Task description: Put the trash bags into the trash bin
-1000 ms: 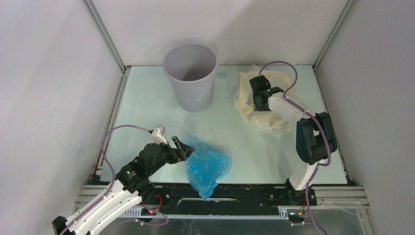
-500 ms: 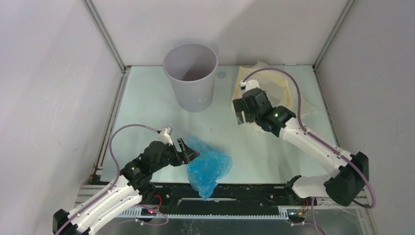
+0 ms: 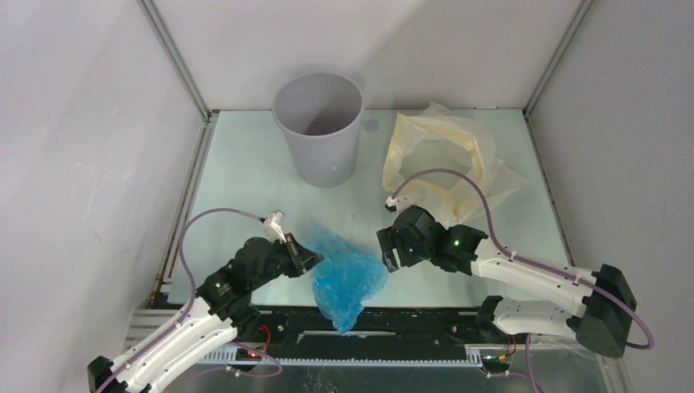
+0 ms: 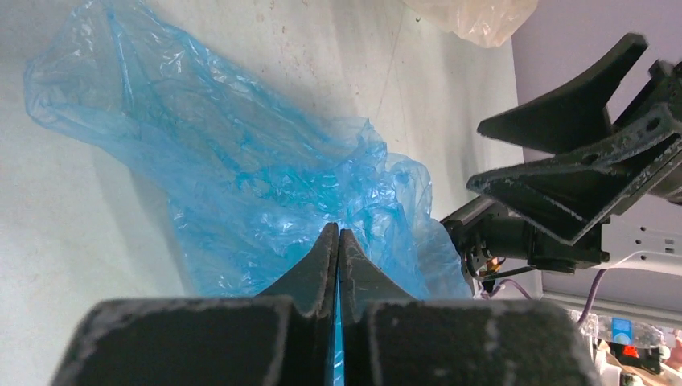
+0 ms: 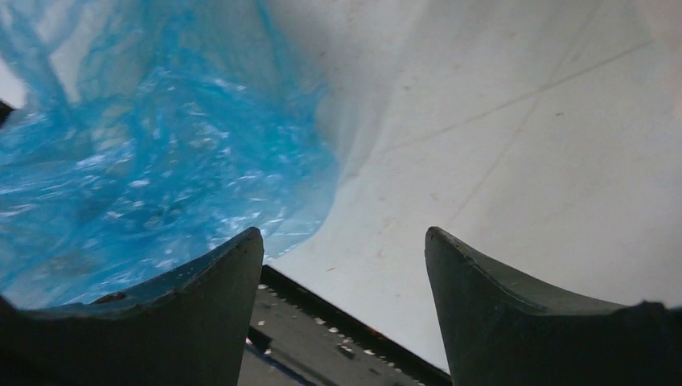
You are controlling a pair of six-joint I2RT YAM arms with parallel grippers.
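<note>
The blue trash bag (image 3: 350, 278) lies crumpled near the table's front edge, partly over the black rail. My left gripper (image 3: 313, 259) is shut above its left edge, and a thin strip of blue film shows between the closed fingers in the left wrist view, where the gripper (image 4: 338, 235) points into the bag (image 4: 241, 177). At the bag's right side my right gripper (image 3: 386, 252) stands open with nothing between its fingers. In the right wrist view that gripper (image 5: 343, 240) is just right of the bag (image 5: 145, 161). The trash bin (image 3: 319, 127) stands upright at the back, apart from both grippers.
A pale yellow plastic bag (image 3: 446, 160) lies spread at the back right, behind the right arm. The black rail (image 3: 409, 315) runs along the table's front edge. Grey walls close in the left, back and right sides.
My left gripper has closed above the blue bag's edge. The right arm swung from the yellow bag at the back right down to the blue bag's right side.
</note>
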